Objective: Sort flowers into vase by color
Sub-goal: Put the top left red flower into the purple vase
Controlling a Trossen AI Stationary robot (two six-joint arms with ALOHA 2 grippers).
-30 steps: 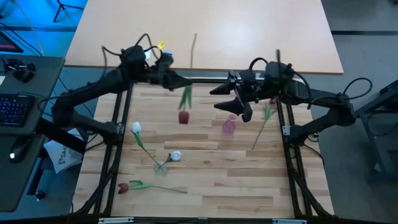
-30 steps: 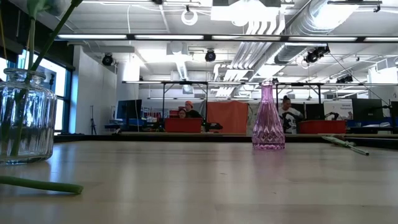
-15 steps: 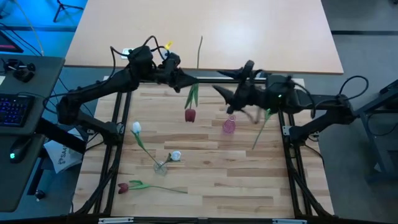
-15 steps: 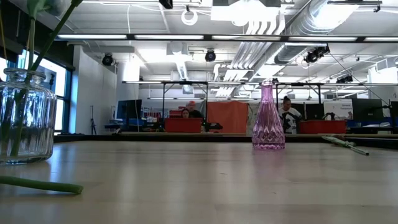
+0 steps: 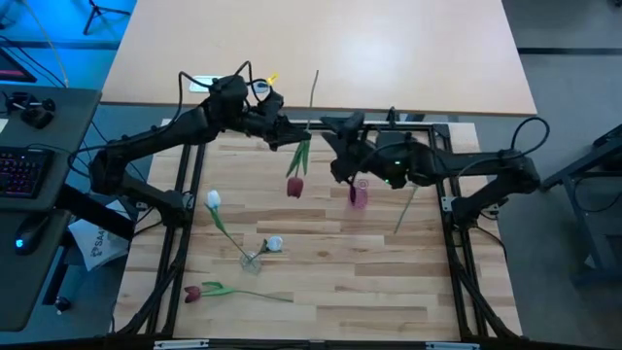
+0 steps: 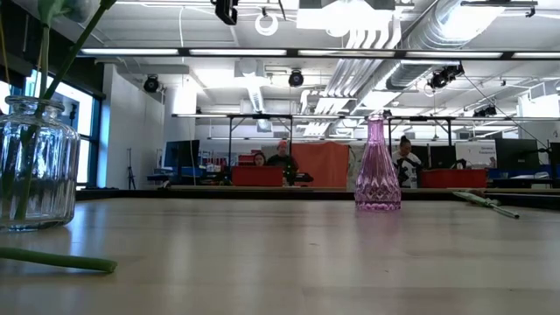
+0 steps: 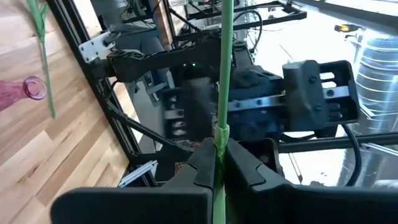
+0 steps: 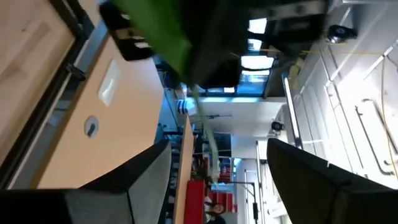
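My left gripper [image 5: 290,136] is shut on a dark red tulip [image 5: 294,186] held above the table's far middle. My right gripper [image 5: 330,148] stands open just to the right of that flower. In the right wrist view its fingers frame the flower's leaf [image 8: 155,31] and stem farther off, touching nothing. A pink vase [image 5: 359,197] stands under the right arm. A clear glass vase [image 5: 251,261] holds a white tulip [image 5: 213,199], with a second white head [image 5: 275,243] beside it. Another dark red tulip [image 5: 192,292] lies on the table near the front left. My left gripper pinches the dark red tulip's thin green stem [image 7: 219,146] between its two fingers, near the leaves about midway along. The fingers come roughly level from the table's left and lie across the stem. The flower is lifted clear of the table, its head on the near side and the bare stem end [image 5: 316,78] toward the far edge.
A loose green stem [image 5: 408,204] lies on the wood by the right frame rail. A black metal frame [image 5: 457,243] borders the work area. In the low view the pink vase [image 6: 378,166] stands far back and the clear vase [image 6: 35,166] near left.
My left gripper has carried the dark red tulip a little toward the table's right and down, still shut on the stem. My right gripper has gone toward the table's left, up to the held flower, rolling strongly about its own pointing line. It has stayed open.
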